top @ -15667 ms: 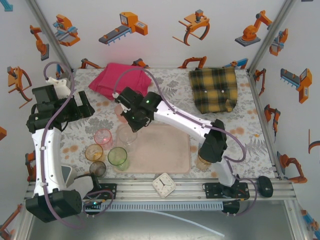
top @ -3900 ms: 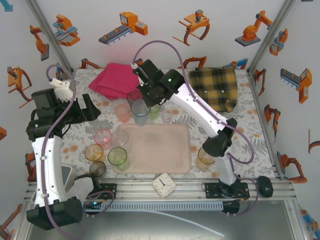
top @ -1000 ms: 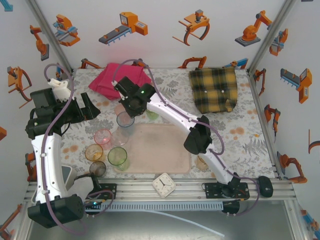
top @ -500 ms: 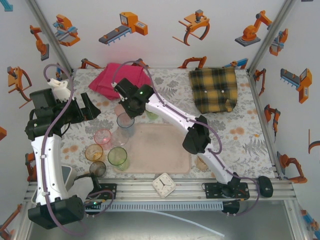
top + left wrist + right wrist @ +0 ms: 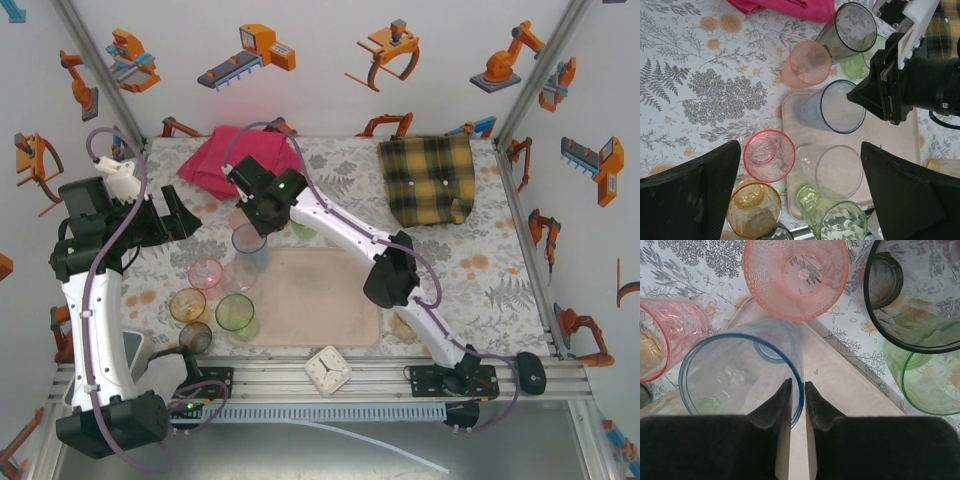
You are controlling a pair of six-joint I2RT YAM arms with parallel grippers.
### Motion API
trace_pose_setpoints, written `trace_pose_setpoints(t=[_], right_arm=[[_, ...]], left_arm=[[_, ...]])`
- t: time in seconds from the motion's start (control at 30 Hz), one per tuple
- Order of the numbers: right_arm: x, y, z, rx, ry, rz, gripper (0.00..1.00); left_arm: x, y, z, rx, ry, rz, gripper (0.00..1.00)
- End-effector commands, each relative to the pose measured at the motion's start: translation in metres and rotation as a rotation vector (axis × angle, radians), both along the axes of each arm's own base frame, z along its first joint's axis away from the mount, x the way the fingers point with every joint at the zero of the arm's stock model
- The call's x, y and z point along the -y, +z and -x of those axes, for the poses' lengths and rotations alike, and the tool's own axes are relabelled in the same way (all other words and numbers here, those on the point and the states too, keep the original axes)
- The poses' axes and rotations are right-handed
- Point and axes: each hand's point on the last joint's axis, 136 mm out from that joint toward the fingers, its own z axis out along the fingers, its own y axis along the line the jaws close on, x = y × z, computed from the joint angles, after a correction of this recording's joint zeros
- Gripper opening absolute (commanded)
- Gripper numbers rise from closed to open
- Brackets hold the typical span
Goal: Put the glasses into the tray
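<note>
- Top view: my right gripper (image 5: 255,228) is reaching down over the blue glass (image 5: 250,250), which is standing at the far left corner of the tray (image 5: 320,300). My left gripper (image 5: 175,215) is hovering to its left, above the table (image 5: 480,270).
- Left wrist: my left gripper (image 5: 801,147) is hanging with its fingers wide apart above the table, facing a clear glass (image 5: 832,170) in the tray (image 5: 890,135). A pink glass (image 5: 769,155) is sitting just beside the tray.
- Right wrist: my right gripper (image 5: 797,387) is straddling the rim of the blue glass (image 5: 735,375), one finger inside and one outside, the two slightly apart. A salmon glass (image 5: 795,275) is standing just past the tray (image 5: 840,385) corner.
</note>
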Motion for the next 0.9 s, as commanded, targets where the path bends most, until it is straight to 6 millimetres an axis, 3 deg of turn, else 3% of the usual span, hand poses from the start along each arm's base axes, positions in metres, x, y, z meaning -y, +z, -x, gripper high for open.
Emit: trace_pose_setpoints(t=[0.0, 0.4, 0.87], right_arm=[[-0.005, -0.002, 0.003, -0.008, 0.014, -0.001, 0.24], [-0.005, 0.020, 0.003, 0.019, 0.017, -0.032, 0.36], [0.005, 0.045, 0.008, 0.052, 0.058, -0.030, 0.41]], left_arm=[[0.004, 0.015, 0.003, 0.035, -0.010, 0.020, 0.97], [0.003, 0.015, 0.003, 0.039, -0.007, 0.013, 0.97], [0.000, 0.013, 0.003, 0.028, 0.003, 0.007, 0.97]])
